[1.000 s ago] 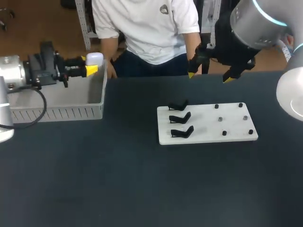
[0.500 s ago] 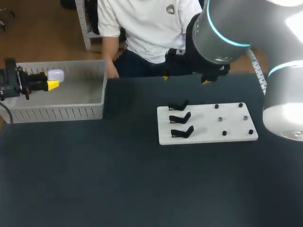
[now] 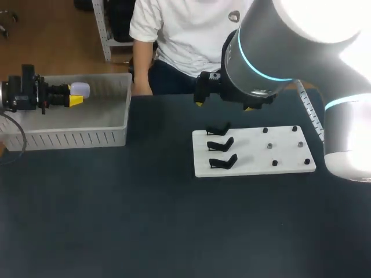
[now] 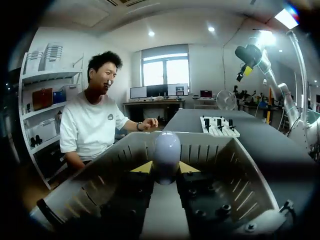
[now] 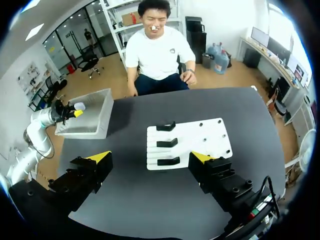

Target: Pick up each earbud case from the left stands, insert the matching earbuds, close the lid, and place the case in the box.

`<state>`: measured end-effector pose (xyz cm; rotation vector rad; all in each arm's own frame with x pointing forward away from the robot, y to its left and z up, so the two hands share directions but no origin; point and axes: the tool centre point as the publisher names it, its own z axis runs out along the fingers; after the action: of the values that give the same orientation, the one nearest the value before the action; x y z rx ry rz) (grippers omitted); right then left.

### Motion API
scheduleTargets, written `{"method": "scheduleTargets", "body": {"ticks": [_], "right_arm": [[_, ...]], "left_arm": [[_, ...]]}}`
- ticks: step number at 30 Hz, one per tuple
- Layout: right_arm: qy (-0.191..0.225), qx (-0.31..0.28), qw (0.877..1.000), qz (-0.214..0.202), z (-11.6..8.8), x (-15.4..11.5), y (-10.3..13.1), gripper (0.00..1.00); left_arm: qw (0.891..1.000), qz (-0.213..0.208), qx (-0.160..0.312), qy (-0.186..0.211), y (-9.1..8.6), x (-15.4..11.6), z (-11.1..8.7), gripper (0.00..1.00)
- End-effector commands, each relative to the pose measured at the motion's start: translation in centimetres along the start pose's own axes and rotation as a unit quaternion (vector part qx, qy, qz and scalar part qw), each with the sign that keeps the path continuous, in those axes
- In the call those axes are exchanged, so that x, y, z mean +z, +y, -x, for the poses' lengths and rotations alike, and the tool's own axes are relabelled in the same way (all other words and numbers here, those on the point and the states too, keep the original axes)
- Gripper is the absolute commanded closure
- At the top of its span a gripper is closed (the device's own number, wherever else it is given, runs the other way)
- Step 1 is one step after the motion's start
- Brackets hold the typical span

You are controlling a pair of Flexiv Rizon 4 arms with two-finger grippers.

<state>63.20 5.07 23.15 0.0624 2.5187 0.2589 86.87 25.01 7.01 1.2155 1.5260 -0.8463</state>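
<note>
While it hangs over box — left gripper clamps case | right gripper splayed

robot lab: 2 arms at table

Glossy smooth case, matt table

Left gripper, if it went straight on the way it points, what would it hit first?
Probably the far slatted wall of the grey plastic box, straight ahead of the left gripper and the white oval earbud case it holds. Its height against the rim is unclear, so it might pass over.
</note>
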Motion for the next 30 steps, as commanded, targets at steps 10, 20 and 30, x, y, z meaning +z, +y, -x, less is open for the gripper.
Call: {"method": "scheduleTargets", "body": {"ticks": [10,20,30], "right_arm": [[-0.044,-0.029,0.998,0.017,0.8,1.5,-0.2,0.00],[-0.064,-0.053,0.994,0.066,1.2,0.3,-3.3,0.00],[-0.055,-0.127,0.981,0.139,1.5,0.4,-6.1,0.00]], "left_arm": [[0.999,-0.026,0.000,0.029,-1.9,0.9,-0.2,0.00],[0.997,0.025,-0.001,0.069,-8.1,0.7,5.5,0.00],[0.995,0.042,-0.047,0.071,-15.8,4.3,8.4,0.00]]}}
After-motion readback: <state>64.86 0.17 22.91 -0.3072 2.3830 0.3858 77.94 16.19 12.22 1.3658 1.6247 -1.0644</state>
